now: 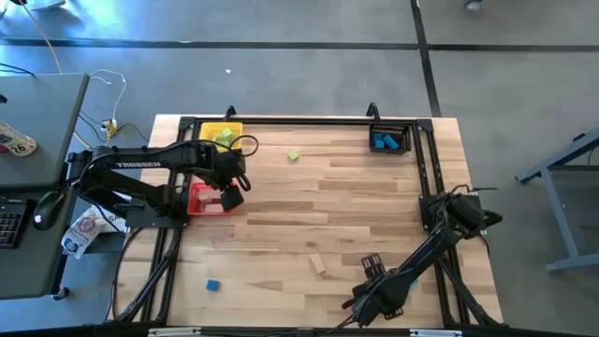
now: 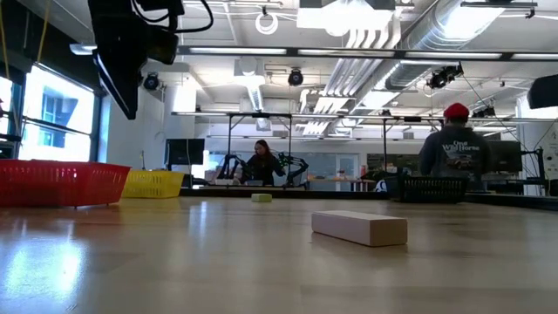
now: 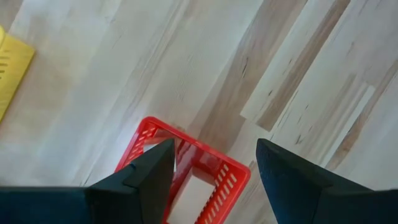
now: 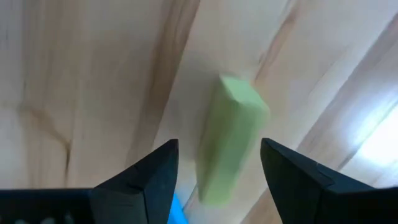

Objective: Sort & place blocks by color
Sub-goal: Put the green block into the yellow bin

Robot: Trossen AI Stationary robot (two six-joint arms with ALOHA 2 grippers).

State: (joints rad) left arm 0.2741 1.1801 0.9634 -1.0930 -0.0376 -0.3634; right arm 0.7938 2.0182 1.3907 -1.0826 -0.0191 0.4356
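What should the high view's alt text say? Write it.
Seen from above, the left gripper hangs over a red bin at the left of the table, with the right gripper low on the right. A green block, a tan block and a blue block lie loose.

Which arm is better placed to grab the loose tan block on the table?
Right, probably: its open end effector is near the tan block, though a green block lies before its fingers. The left end effector hangs open over the red bin, farther off.
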